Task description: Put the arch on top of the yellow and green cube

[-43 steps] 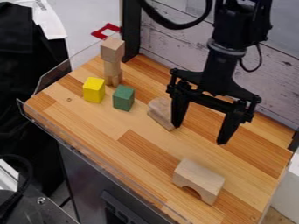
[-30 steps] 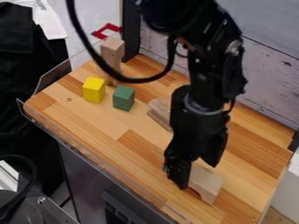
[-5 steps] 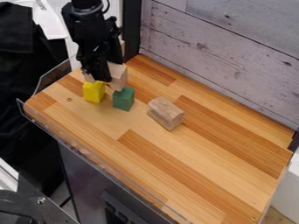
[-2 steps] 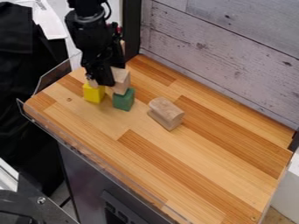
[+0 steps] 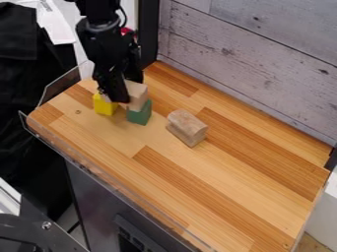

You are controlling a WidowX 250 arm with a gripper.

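arch (image 5: 137, 94) is bridging the yellow cube (image 5: 103, 106) and green cube (image 5: 139, 116), close to level; gripper (image 5: 123, 92) is gripping it about its middle, jaws narrowed onto it; contact under both feet is staying unconfirmed, near finger is hiding part; I'd be centring feet over both cubes, easing straight down, seating, then opening slowly, lifting vertically; sideways drag would be risking a topple; blocks are showing no readable labels
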